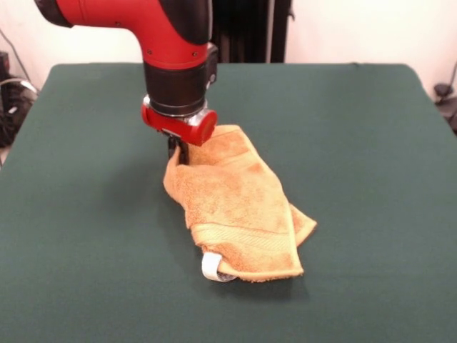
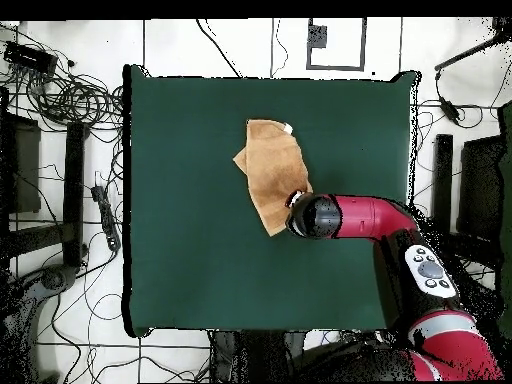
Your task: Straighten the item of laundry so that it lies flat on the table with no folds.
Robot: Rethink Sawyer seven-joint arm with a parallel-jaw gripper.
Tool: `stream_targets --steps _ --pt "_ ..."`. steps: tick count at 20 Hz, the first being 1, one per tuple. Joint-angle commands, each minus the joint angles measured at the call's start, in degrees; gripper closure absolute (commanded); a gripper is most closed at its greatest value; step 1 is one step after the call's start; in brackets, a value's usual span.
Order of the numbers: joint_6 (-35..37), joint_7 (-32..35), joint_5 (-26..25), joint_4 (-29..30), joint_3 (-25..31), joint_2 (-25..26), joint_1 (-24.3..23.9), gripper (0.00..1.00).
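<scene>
The item of laundry, an orange-tan terry towel, lies folded over on itself near the middle of the green table. Its white tag loop sticks out at the near hem. My gripper is down at the towel's far left corner, where the cloth is bunched and pulled up around the dark fingers, which look shut on it. In the overhead view the towel lies folded with one flap out to the side. There the arm's round wrist covers the gripper at the towel's lower right corner.
The table is far larger than the towel, with bare green cloth on all sides of it. Cables and stands lie on the floor beyond the table edges. The arm reaches in from the right in the overhead view.
</scene>
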Motion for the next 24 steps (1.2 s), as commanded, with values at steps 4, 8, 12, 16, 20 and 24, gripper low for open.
stream_targets --steps 4,8,12,16,20,24 --pt "5.53 -8.23 0.3 -0.97 6.12 1.31 0.56 1.0" --pt "4.01 -7.3 -0.44 -0.15 5.46 1.22 1.06 1.0" --pt "4.68 -7.79 -0.39 -0.97 5.59 1.59 1.06 1.0" --pt "4.9 -7.92 -0.24 -1.05 5.69 1.73 0.85 1.0" --pt "4.87 -7.64 0.21 -0.94 5.94 1.91 0.58 1.0" --pt "6.77 -7.0 2.53 -1.19 6.82 2.4 -0.61 1.0"
